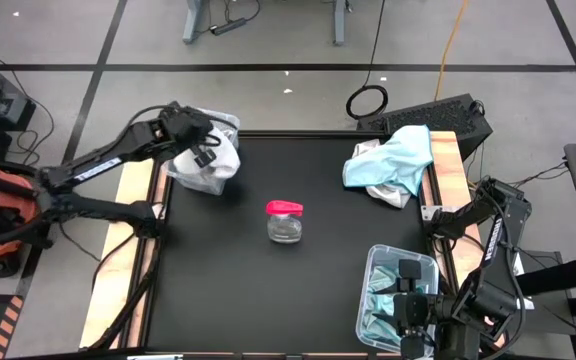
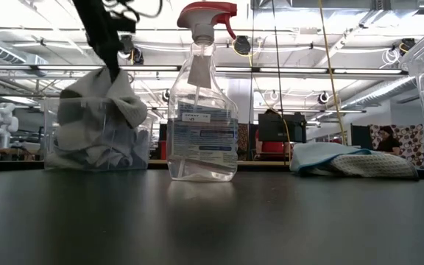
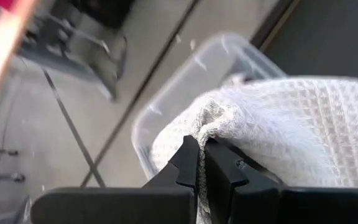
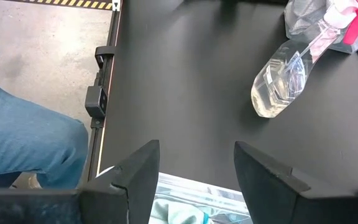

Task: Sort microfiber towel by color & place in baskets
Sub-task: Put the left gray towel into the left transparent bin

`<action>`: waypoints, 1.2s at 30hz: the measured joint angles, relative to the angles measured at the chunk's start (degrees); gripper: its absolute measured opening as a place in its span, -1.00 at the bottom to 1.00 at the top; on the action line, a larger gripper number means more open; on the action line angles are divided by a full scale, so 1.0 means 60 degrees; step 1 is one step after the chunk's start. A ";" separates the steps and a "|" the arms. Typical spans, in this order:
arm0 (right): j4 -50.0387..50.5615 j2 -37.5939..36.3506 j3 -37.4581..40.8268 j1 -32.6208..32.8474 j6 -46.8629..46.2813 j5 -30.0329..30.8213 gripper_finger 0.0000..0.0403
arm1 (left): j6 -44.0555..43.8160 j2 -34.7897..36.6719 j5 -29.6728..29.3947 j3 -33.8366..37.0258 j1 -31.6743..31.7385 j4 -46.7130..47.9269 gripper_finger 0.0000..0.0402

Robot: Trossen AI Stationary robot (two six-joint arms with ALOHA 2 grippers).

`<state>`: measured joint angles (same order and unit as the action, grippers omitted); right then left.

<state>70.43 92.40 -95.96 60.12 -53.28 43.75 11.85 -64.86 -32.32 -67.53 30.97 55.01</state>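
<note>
A grey tiled floor is seen around the black desk (image 1: pixel 268 300), with ceiling lights and workstations visible beyond it. At the desk's middle, a clear spray bottle (image 1: pixel 285 221) with a pink-red trigger is stood upright. A pale grey-white waffle towel (image 3: pixel 291 124) is pinched in the closed left claw (image 3: pixel 199 158) over the far-left basket (image 1: pixel 196 178). Light blue towels (image 1: pixel 393 160) are heaped at the far-right edge. The right claw (image 4: pixel 196 168) is held open and empty above the near-right basket (image 1: pixel 373 262), where blue cloth is already laid.
</note>
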 joint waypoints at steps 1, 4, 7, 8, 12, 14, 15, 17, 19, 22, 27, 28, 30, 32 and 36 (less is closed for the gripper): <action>-0.0007 0.0000 0.0000 0.0000 0.0000 0.0000 -0.01 | -0.0103 -0.0183 0.0094 0.0000 0.0105 0.0131 -0.93; -0.0026 -0.0002 0.0000 0.0000 0.0000 -0.0004 -0.01 | -0.0351 -0.0730 0.0303 0.0000 0.0384 0.0533 -0.93; -0.0033 0.0000 0.0000 0.0000 0.0000 -0.0004 -0.01 | -0.0408 -0.1214 0.0765 0.0137 0.0607 0.0664 -0.93; -0.0030 -0.0004 0.0000 0.0000 0.0000 -0.0004 -0.01 | -0.0412 -0.1354 0.0960 0.0206 0.0679 0.0681 -0.93; -0.0033 -0.0004 0.0000 0.0000 0.0000 -0.0004 -0.01 | -0.0430 -0.1918 0.1721 0.0416 0.0926 0.0647 -0.93; -0.0033 -0.0004 0.0000 0.0000 0.0000 -0.0004 -0.01 | -0.0430 -0.2165 0.1945 0.0571 0.1029 0.0585 -0.93; -0.0033 -0.0004 0.0000 0.0000 0.0000 -0.0006 -0.01 | -0.0428 -0.2279 0.2063 0.0668 0.1091 0.0538 -0.93; -0.0034 -0.0004 0.0000 0.0000 0.0000 -0.0004 -0.01 | -0.0428 -0.2498 0.2215 0.0882 0.1234 0.0465 -0.93; -0.0064 -0.0004 0.0000 0.0000 0.0000 -0.0007 -0.01 | -0.0428 -0.2676 0.2475 0.1073 0.1421 0.0342 -0.93; -0.0073 -0.0004 0.0000 0.0000 0.0000 -0.0004 -0.01 | -0.0439 -0.2819 0.3255 0.1322 0.1699 0.0118 -0.93; -0.0069 -0.0004 0.0000 0.0000 0.0000 -0.0004 -0.01 | -0.0440 -0.2904 0.4350 0.1581 0.2075 -0.0499 -0.92; -0.0073 -0.0004 0.0000 0.0000 0.0000 -0.0004 -0.01 | -0.0438 -0.2921 0.4301 0.1593 0.2128 -0.0623 -0.92; -0.0068 -0.0004 0.0000 0.0000 0.0000 -0.0006 -0.01 | -0.0418 -0.2935 0.4303 0.1599 0.2158 -0.0665 -0.89; -0.0075 -0.0004 0.0000 -0.0001 0.0000 -0.0006 -0.01 | -0.0394 -0.2923 0.4256 0.1599 0.2159 -0.0662 -0.83; -0.0073 -0.0004 0.0000 0.0000 0.0000 -0.0007 -0.01 | -0.0353 -0.2820 0.4143 0.1494 0.2159 -0.0564 -0.68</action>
<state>70.00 92.38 -95.96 60.12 -53.28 43.70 9.73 -81.78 -7.47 -58.56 43.92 51.62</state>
